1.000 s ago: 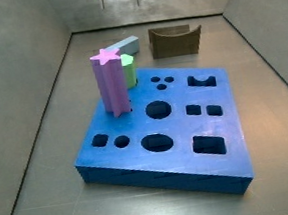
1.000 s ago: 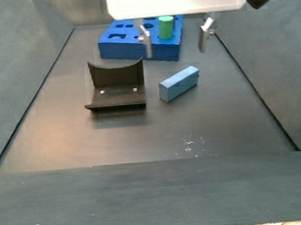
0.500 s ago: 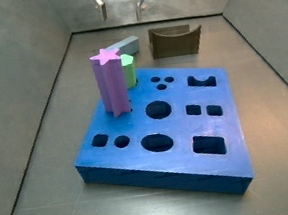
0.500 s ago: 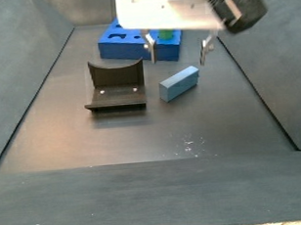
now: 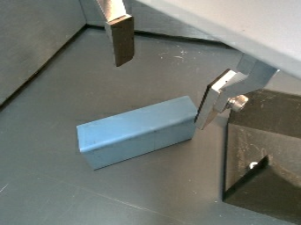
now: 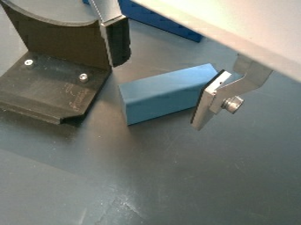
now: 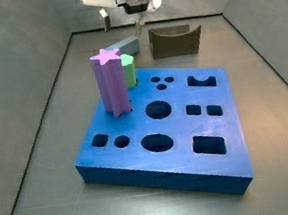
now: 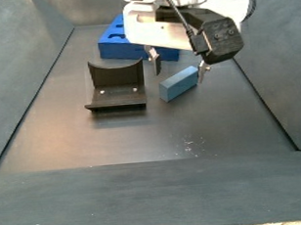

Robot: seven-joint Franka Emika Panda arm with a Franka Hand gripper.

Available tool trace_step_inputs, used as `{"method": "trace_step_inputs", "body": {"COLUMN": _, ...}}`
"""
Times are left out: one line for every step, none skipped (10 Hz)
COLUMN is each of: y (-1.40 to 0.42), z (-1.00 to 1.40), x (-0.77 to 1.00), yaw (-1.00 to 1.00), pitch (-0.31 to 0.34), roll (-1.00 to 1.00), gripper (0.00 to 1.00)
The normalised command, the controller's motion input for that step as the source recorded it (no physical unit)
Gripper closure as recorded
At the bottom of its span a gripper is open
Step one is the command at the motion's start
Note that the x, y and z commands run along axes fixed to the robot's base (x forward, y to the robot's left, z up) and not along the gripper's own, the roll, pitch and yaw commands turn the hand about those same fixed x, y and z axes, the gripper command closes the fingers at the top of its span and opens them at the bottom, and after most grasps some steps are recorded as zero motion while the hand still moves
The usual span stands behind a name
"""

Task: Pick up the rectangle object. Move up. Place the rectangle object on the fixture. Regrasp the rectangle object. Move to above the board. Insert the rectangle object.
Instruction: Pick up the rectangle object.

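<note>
My gripper (image 5: pixel 165 83) hangs some way above the floor with its jaws spread wide, one finger on each side of the bar (image 5: pixel 135 132), and nothing is grasped. In both wrist views the bar (image 6: pixel 167 92) lies flat on the dark floor, slantwise to my fingers. One finger (image 5: pixel 120 39) stands off clear of it; the other finger (image 6: pixel 214 98) is above the bar's end, not touching it.

The fixture (image 6: pixel 59 66) sits just beside the bar, its base plate flat on the floor and its dark wall rising behind one of my fingers. In a wrist view its corner (image 5: pixel 265 149) shows close to the bar's end.

In a side view my gripper (image 8: pixel 178 65) is low over the bar (image 8: pixel 180 83), which lies between the fixture (image 8: pixel 113 85) and the grey side wall, with the board (image 8: pixel 132 39) further back. In a side view from the opposite end, the board (image 7: pixel 163 127) fills the foreground with its many cut-outs. A purple star post (image 7: pixel 111 81) stands upright in it and a green peg (image 7: pixel 128 71) stands just behind the post. My gripper (image 7: pixel 122 17) is beyond them, near the fixture (image 7: pixel 174 40), and most of the bar (image 7: pixel 128 45) shows past the post.
</note>
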Motion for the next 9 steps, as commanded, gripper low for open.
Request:
{"method": "trace_step_inputs", "body": {"y": -0.45, "z": -0.3, "x": -0.38, "yaw": -0.13, "pitch": -0.217, "roll": -0.29, "gripper": 0.0}}
{"method": "trace_step_inputs", "body": {"y": -0.62, "z": -0.38, "x": -0.44, "yaw": -0.23, "pitch": -0.24, "roll": -0.43, "gripper": 0.0}}
{"method": "trace_step_inputs", "body": {"y": -0.63, "z": -0.51, "x": -0.44, "yaw": -0.21, "pitch": -0.203, "roll": -0.48, "gripper": 0.0}}
{"method": "trace_step_inputs", "body": {"y": -0.13, "z": -0.1, "x": -0.16, "yaw": 0.0, "pitch": -0.089, "roll": -0.07, "gripper": 0.0}}
{"method": "trace_step_inputs", "body": {"y": -0.09, "z": -0.07, "x": 0.0, "yaw": -0.07, "pitch": 0.0, "roll": 0.0, "gripper": 0.0}}
{"method": "trace_step_inputs", "body": {"y": 0.0, "z": -0.19, "x": 0.0, "yaw": -1.0, "pitch": 0.0, "roll": 0.0, "gripper": 0.0}}
{"method": "trace_step_inputs", "body": {"y": 0.0, "z": -0.19, "x": 0.0, "yaw": -1.0, "pitch": 0.0, "roll": 0.0, "gripper": 0.0}}
{"method": "trace_step_inputs", "body": {"y": 0.0, "z": 0.0, "x": 0.0, "yaw": -0.05, "pitch": 0.0, "roll": 0.0, "gripper": 0.0}}
{"method": "trace_step_inputs", "body": {"y": 0.17, "z": 0.0, "x": 0.0, "yaw": 0.0, "pitch": 0.0, "roll": -0.1, "gripper": 0.0}}
